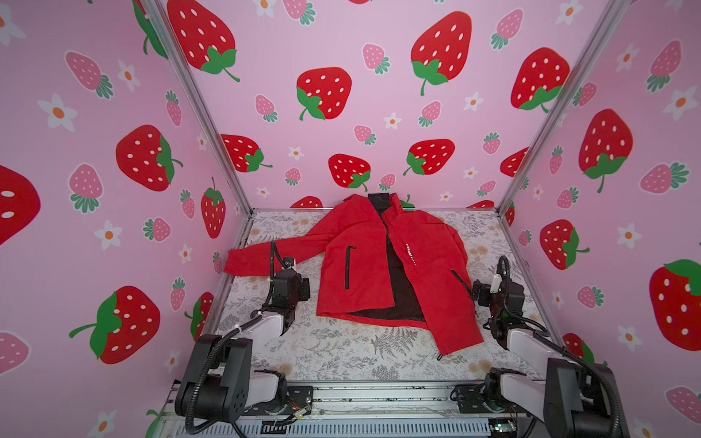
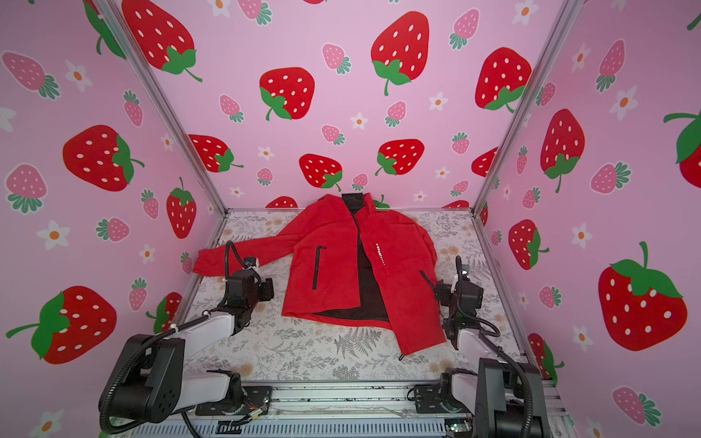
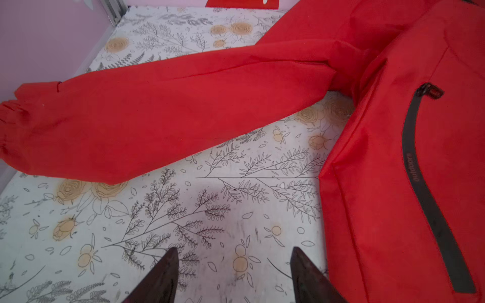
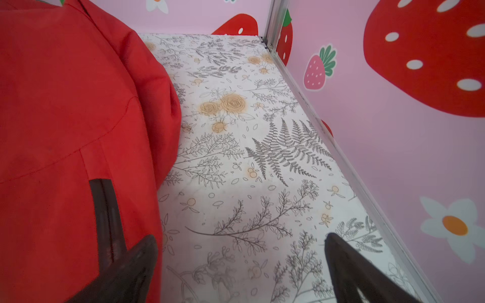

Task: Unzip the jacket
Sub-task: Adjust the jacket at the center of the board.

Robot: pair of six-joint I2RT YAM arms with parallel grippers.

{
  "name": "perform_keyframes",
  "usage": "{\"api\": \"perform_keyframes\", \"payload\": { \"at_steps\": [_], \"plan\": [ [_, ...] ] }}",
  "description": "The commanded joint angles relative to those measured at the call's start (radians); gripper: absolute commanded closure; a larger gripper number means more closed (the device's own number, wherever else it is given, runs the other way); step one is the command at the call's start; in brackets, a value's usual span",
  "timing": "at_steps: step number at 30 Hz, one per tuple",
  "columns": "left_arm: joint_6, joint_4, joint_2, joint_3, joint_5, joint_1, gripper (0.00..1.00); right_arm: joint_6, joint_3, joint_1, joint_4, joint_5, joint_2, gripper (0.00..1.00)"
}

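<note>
The left gripper (image 3: 233, 262), two dark tapered fingers, has its jaws apart with nothing between them. It hangs over bare tabletop, just beside the body panel of the large bright red windbreaker jacket (image 3: 380, 210) and near its outstretched sleeve (image 3: 157, 118). The right gripper (image 4: 240, 241) is spread wide and also empty. One of its fingers (image 4: 136, 262) overlaps the jacket's red edge beside a black pocket zip (image 4: 105, 210), though contact cannot be judged, and the other sits over the white table with its grey fern and tan flower print (image 4: 236, 183). In both top views the jacket (image 1: 341, 235) (image 2: 326, 242) lies front up in the middle of the table (image 1: 341, 356), with its collar against the back wall. Its front panels are parted, widest at the hem, baring the dark lining (image 1: 402, 280). One sleeve reaches to the left wall. The other is folded down along the right side, its cuff towards the table's near edge. Small white chest lettering (image 1: 411, 254) runs beside the opening, and a second black pocket zip (image 1: 348, 267) marks the left panel. Pink walls printed with strawberries (image 1: 113, 151) enclose the table.
</note>
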Motion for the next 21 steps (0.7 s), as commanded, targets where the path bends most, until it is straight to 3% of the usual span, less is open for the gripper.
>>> {"api": "perform_keyframes", "payload": {
  "at_steps": [1,8,19,20,21],
  "plan": [
    [0.085,0.316,0.016,-0.054,-0.011,0.003,0.29,-0.021,0.008,0.006,0.115,-0.015,0.022,0.01],
    [0.111,0.440,0.180,-0.018,0.029,0.023,0.28,0.012,-0.010,0.015,0.098,-0.037,-0.016,0.01],
    [0.054,0.349,0.239,0.049,0.131,0.100,0.26,-0.008,-0.008,0.027,0.195,-0.057,0.054,0.01],
    [0.051,0.343,0.237,0.051,0.135,0.103,0.23,-0.007,-0.002,0.027,0.204,-0.055,0.069,0.01],
    [0.051,0.345,0.238,0.050,0.135,0.103,0.07,-0.006,0.002,0.028,0.221,-0.054,0.087,0.01]
  ]
}}
